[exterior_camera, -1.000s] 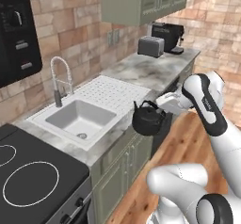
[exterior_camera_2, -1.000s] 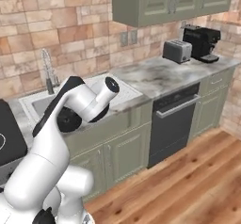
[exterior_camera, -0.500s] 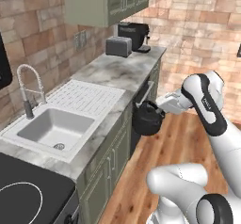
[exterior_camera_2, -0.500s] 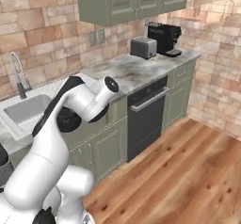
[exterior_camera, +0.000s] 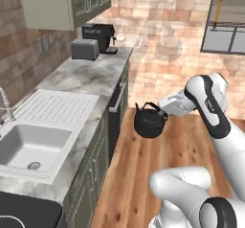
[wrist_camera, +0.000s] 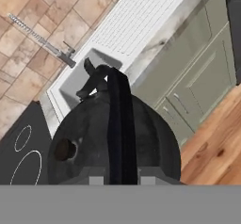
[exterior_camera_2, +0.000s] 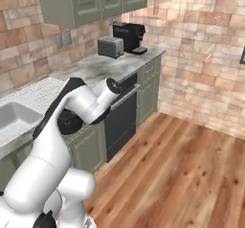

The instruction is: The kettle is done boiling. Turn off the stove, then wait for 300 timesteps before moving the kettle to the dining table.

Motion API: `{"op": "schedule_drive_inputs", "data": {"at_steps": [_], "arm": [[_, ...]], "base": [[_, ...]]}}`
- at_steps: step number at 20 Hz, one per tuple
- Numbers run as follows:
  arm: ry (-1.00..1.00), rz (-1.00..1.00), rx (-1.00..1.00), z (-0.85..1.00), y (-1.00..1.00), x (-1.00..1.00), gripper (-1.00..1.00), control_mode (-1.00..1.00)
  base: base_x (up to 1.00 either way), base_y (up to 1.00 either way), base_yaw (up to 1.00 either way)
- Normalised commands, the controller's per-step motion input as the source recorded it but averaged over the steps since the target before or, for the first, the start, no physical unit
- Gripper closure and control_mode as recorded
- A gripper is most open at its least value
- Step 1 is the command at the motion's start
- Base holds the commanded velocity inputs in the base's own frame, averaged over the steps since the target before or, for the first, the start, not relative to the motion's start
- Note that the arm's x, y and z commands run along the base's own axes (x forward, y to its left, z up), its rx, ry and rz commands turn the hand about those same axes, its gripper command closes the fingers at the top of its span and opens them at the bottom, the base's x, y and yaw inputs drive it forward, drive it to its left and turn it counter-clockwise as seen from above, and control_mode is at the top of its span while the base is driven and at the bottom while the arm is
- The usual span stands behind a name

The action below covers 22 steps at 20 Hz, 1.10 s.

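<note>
Left base view showed the white arm reaching out over the wooden floor [exterior_camera: 143, 174], its gripper [exterior_camera: 162, 108] clamped on the arched handle of the kettle [exterior_camera: 149, 122]. The squat black kettle hung in mid-air beside the counter's edge, clear of the marble counter [exterior_camera: 81, 83] and level with the dark appliance door set in the green cabinets [exterior_camera: 98, 160]. Its spout pointed away from the gripper, toward the counter.

On that counter lay the white sink [exterior_camera: 28, 145] with its ribbed drainboard, and farther along stood a grey toaster [exterior_camera: 84, 49] and a black coffee machine [exterior_camera: 101, 38] against the brick wall. A corner of the black stove [exterior_camera: 24, 215] showed at the lower left, well apart from the kettle.

From the right base view the arm's elbow covered most of the kettle [exterior_camera_2: 70, 121], which showed as a dark round shape before the cabinet fronts; the toaster [exterior_camera_2: 110, 47] and coffee machine [exterior_camera_2: 129, 36] stood beyond.

The hand view looked down on the kettle [wrist_camera: 84, 138], its handle running straight up between the jaws, which were narrowed tight upon it. A dark round shape sat to the left of the handle. Below lay the sink [wrist_camera: 80, 84], the faucet [wrist_camera: 40, 37] and the stove [wrist_camera: 21, 150] with its white rings.
</note>
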Motion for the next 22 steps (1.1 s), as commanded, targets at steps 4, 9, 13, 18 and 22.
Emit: {"op": "schedule_drive_inputs", "data": {"at_steps": [4, 9, 13, 18, 22], "arm": [[0.00, 0.00, 0.00, 0.00, 0.00, 0.00, 1.00, 1.00], [0.00, 0.00, 0.00, 0.00, 0.00, 0.00, 1.00, 1.00], [0.00, 0.00, 0.00, 0.00, 0.00, 0.00, 1.00, 1.00], [0.00, 0.00, 0.00, 0.00, 0.00, 0.00, 1.00, 1.00], [0.00, 0.00, 0.00, 0.00, 0.00, 0.00, 1.00, 1.00]], "base": [[-0.01, 0.00, -0.35], [-0.01, 0.00, -0.35], [0.00, 0.00, -0.34], [0.00, 0.00, -0.34], [0.00, 0.00, -0.32]]}}
